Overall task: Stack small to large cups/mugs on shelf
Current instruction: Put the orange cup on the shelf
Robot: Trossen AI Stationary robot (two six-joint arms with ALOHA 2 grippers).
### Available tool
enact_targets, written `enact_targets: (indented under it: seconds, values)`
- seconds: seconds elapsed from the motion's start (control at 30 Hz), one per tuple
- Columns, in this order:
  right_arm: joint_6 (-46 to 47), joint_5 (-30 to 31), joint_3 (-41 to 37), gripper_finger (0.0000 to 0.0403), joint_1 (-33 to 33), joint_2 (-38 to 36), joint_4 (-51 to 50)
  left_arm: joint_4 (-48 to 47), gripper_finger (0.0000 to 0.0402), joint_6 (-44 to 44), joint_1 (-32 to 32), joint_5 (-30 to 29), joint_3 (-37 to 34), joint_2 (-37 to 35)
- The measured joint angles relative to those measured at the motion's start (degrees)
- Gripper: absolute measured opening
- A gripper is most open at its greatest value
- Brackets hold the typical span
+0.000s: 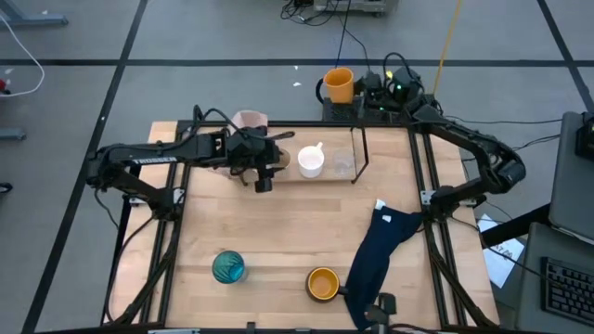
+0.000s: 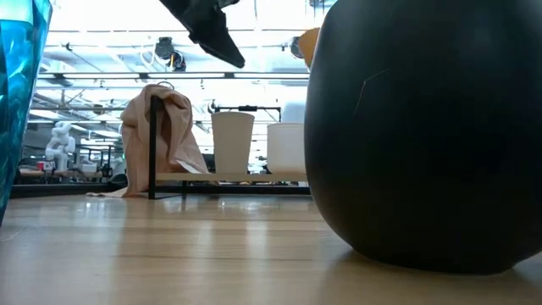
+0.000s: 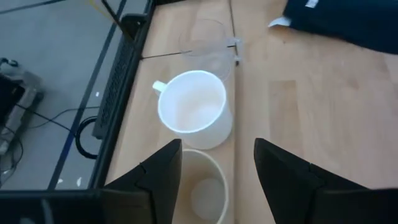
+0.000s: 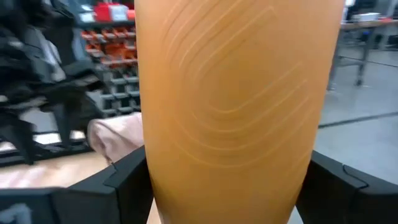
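Left gripper (image 3: 217, 180) partly open above beige cup (image 3: 202, 186), empty. Beige cup, white mug (image 1: 310, 161), clear cup (image 1: 344, 163) lined up on shelf (image 1: 360, 153), seemingly by size. Right gripper (image 1: 364, 91) pinching orange mug (image 1: 339, 84) beyond table's far edge, likely for shelf. Teal glass (image 1: 228, 266), small orange cup (image 1: 322, 283) unplaced near front.

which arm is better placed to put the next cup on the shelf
Right, probably. Its claw already grips the orange mug, held off the table's far edge near the shelf. The left claw hangs open and empty over the beige cup beside the white mug.
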Motion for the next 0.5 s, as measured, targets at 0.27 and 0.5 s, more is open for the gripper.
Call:
enact_targets:
  seconds: [0.27,0.5]
  values:
    - [0.6,0.3,0.0,0.0288,4.4,1.7,3.5,5.0,0.0202,7.7,4.6,-0.4,0.0,-0.6]
    - [-1.0,3.4,-0.1,0.0288,3.4,1.5,2.6,13.6,0.0202,11.2,12.4,5.1,0.0,-0.8]
